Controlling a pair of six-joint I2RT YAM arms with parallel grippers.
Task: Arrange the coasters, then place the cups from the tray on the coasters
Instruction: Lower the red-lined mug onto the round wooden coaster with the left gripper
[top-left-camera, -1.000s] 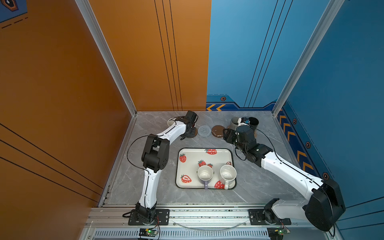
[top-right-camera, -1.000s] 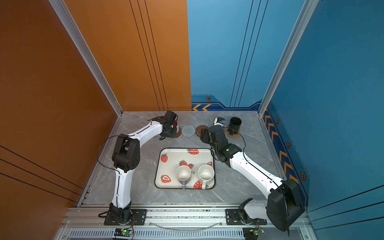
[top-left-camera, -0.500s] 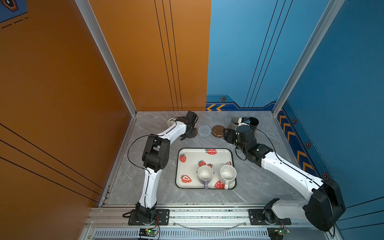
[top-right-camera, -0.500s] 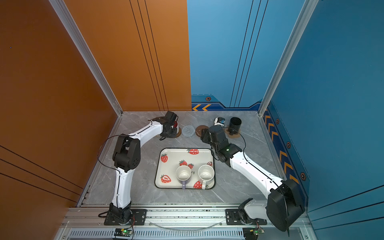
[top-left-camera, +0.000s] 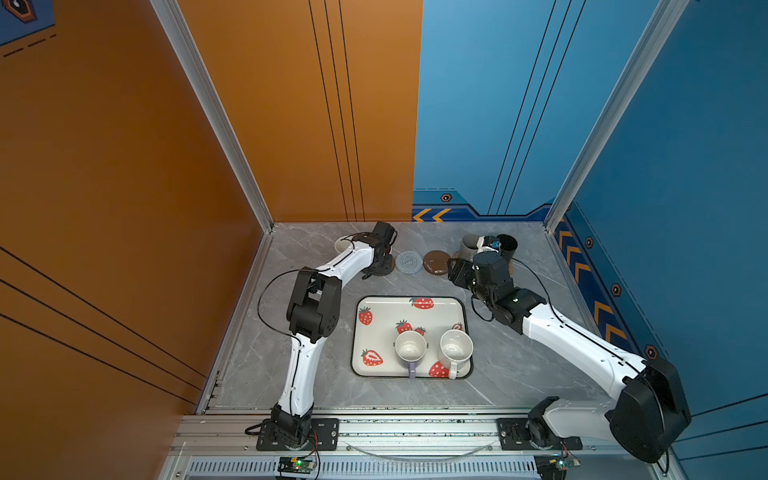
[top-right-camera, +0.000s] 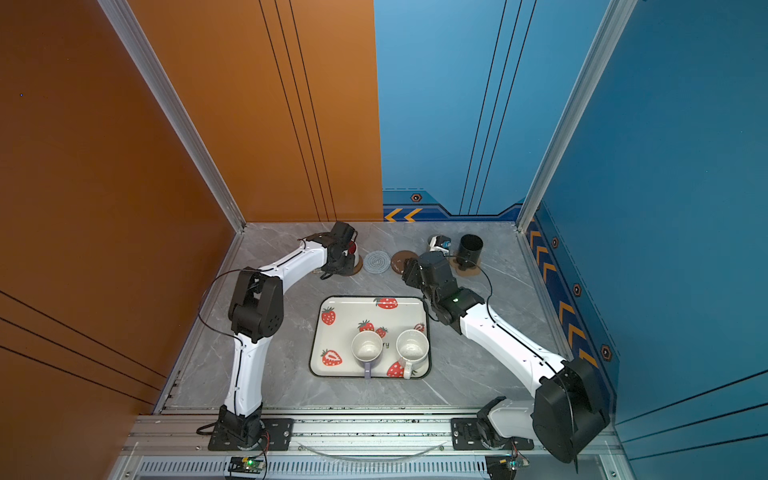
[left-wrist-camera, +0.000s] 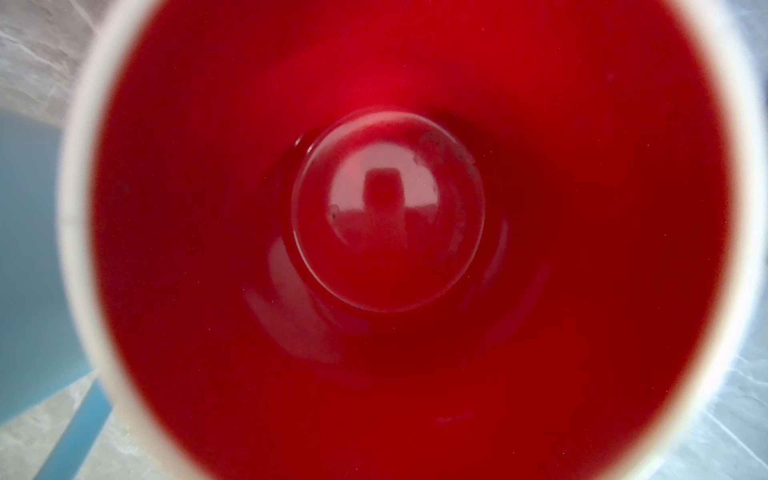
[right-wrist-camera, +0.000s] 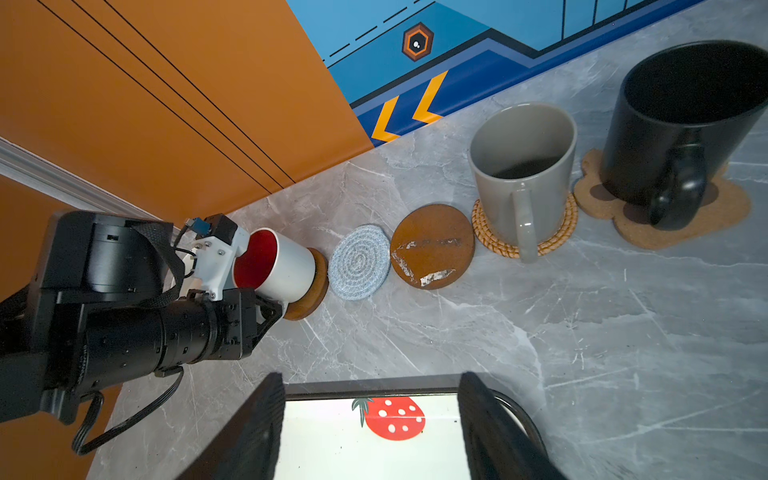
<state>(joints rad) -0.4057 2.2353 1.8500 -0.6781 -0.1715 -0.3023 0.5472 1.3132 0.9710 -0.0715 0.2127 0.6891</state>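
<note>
Nothing has moved. The left end effector (right-wrist-camera: 272, 307) stays nearly closed, gripping the red-lined white ceramic cup (right-wrist-camera: 286, 266), which sits on the brown wooden disc coaster (right-wrist-camera: 312, 286). Release seems due. The right end effector (right-wrist-camera: 370, 380) waits open and empty.

Both top views give you even, bright light from above, with soft, short shadows on the tabletop (top-left-camera: 498, 386). Your left wrist view sits so close to the red-lined mug (left-wrist-camera: 386, 249) that its white rim is a blur, and the glossy bottom carries a pale reflection. In your right wrist view the fingers (right-wrist-camera: 253, 432) of the right gripper (right-wrist-camera: 370, 428) are blurred, the tray (right-wrist-camera: 324, 440) between them is washed out, and the black mug (right-wrist-camera: 665, 145) shades its paw coaster (right-wrist-camera: 715, 216).
</note>
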